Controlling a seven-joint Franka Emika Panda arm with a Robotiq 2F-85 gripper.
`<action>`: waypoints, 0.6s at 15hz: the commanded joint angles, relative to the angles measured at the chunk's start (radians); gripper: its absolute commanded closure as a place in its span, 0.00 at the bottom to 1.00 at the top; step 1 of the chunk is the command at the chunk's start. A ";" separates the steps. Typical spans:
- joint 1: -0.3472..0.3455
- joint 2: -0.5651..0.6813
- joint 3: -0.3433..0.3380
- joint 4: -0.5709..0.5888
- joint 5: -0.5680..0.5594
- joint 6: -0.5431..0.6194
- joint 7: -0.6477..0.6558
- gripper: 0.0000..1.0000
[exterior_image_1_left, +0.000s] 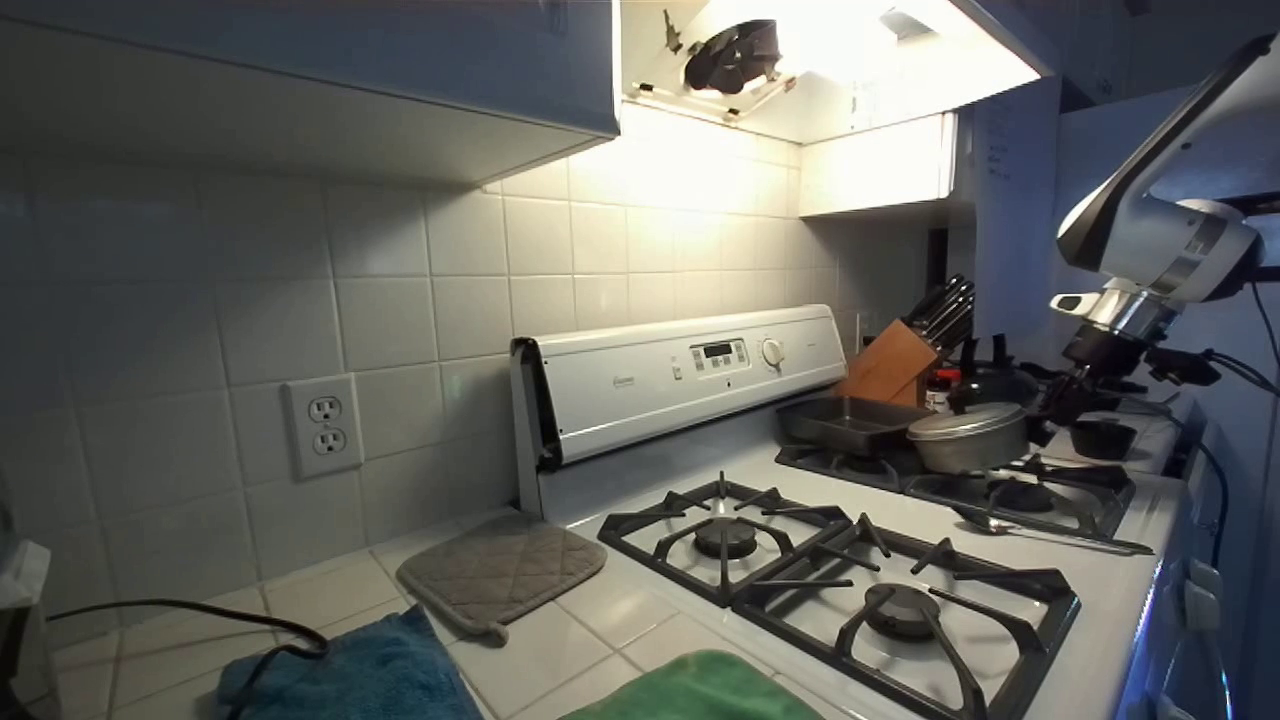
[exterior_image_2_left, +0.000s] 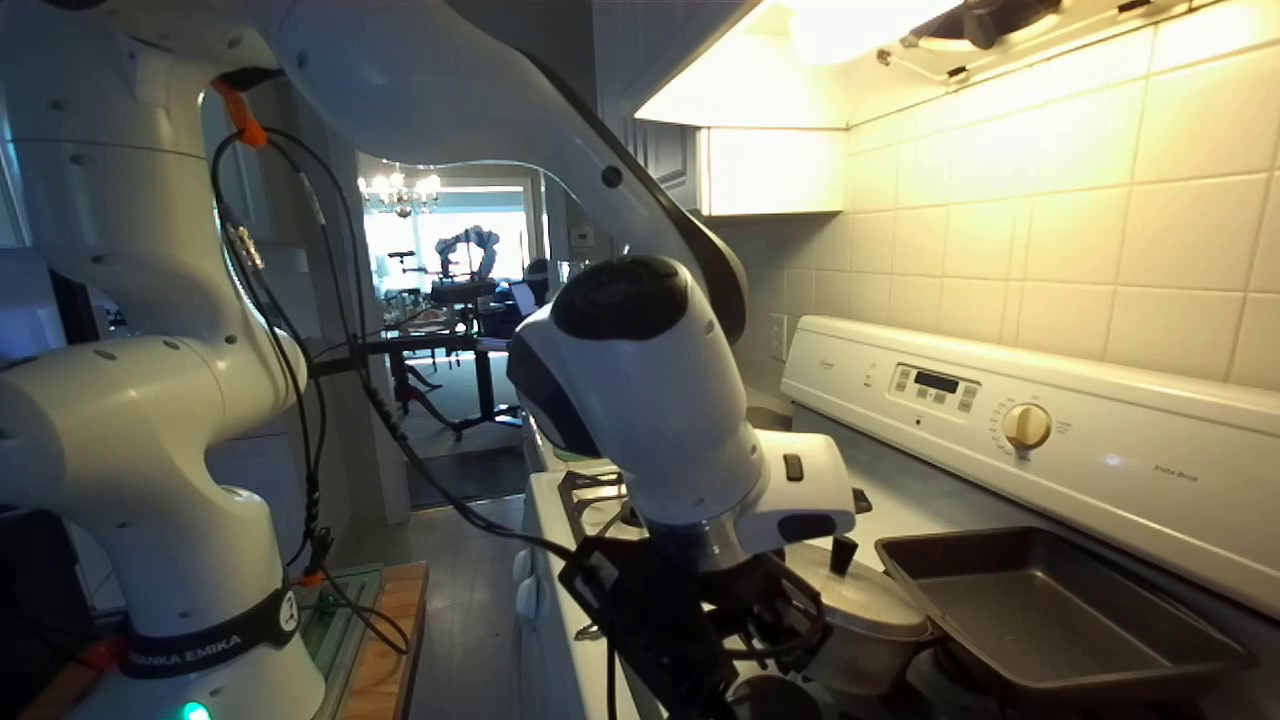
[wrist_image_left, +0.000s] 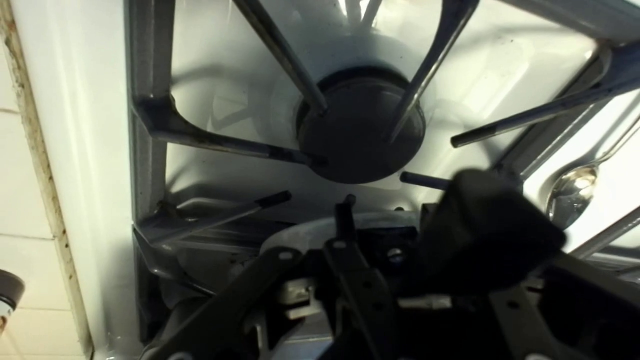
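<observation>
A silver lidded pot stands beside my gripper at the right-hand burners; the pot shows in both exterior views (exterior_image_1_left: 970, 440) (exterior_image_2_left: 865, 645). A black knob (exterior_image_2_left: 845, 555) tops its lid. My gripper (exterior_image_1_left: 1058, 408) reaches down to the pot's side. In the wrist view the fingers (wrist_image_left: 385, 220) stand on either side of a dark handle piece with a screw, and a blurred black handle end (wrist_image_left: 490, 235) juts toward the camera. The gripper looks shut on this handle. Part of the pot's pale curved side (wrist_image_left: 305, 235) shows behind the fingers. Whether the pot touches the grate is unclear.
A dark rectangular pan (exterior_image_1_left: 850, 425) sits on the back burner against the backguard (exterior_image_1_left: 690, 370). A burner (wrist_image_left: 360, 130) and a metal spoon (wrist_image_left: 572, 195) lie below. A knife block (exterior_image_1_left: 890, 365) and black cookware (exterior_image_1_left: 995, 385) stand behind. Range hood (exterior_image_1_left: 900, 60) hangs above.
</observation>
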 joint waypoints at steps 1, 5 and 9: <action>-0.014 -0.042 -0.015 -0.001 -0.023 -0.055 -0.008 0.88; 0.044 -0.067 -0.098 0.002 -0.042 -0.103 -0.006 0.88; 0.062 -0.086 -0.140 0.013 -0.079 -0.131 0.002 0.88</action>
